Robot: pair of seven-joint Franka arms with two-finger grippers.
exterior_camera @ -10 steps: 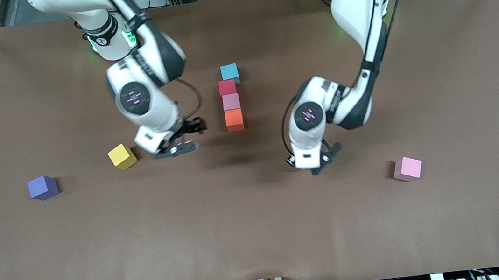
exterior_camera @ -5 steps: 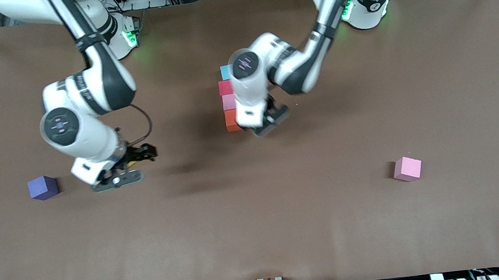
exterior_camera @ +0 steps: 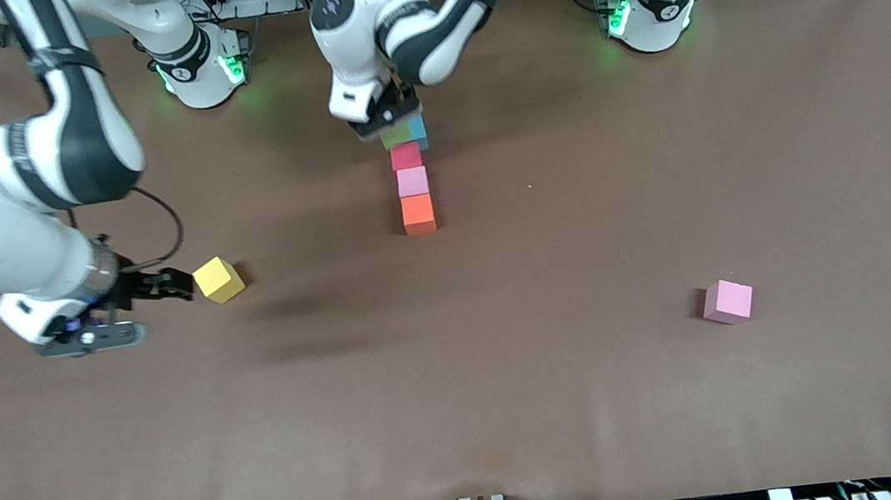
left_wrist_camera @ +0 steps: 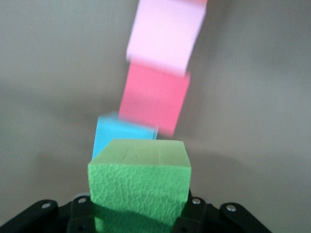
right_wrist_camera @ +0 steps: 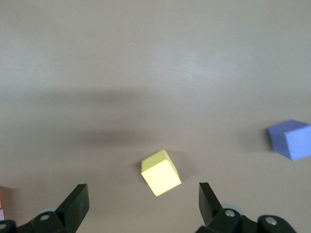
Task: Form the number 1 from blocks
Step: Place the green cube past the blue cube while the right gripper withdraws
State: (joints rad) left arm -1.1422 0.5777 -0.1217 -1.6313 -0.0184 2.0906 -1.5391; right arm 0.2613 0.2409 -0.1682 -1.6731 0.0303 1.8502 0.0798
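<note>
The green foam cube (left_wrist_camera: 140, 187) sits clamped in the left gripper's (exterior_camera: 391, 124) jaws over the sky-blue foam cube (exterior_camera: 418, 129), probably to form the 1's flag atop the red (exterior_camera: 405, 155), light pink (exterior_camera: 412, 181) and orange (exterior_camera: 418, 214) column, while the right gripper (right_wrist_camera: 144, 204) moves, jaws wide and empty, over the bench (exterior_camera: 510, 377) by the yellow cube (exterior_camera: 218, 279).

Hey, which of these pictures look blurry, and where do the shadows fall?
Left wrist view: the green block in the left gripper is sharp; the pink, red and blue blocks are smeared. Right wrist view: soft dark bands cross the table above the yellow cube. Front view: arm shadows lie near the yellow cube.
</note>
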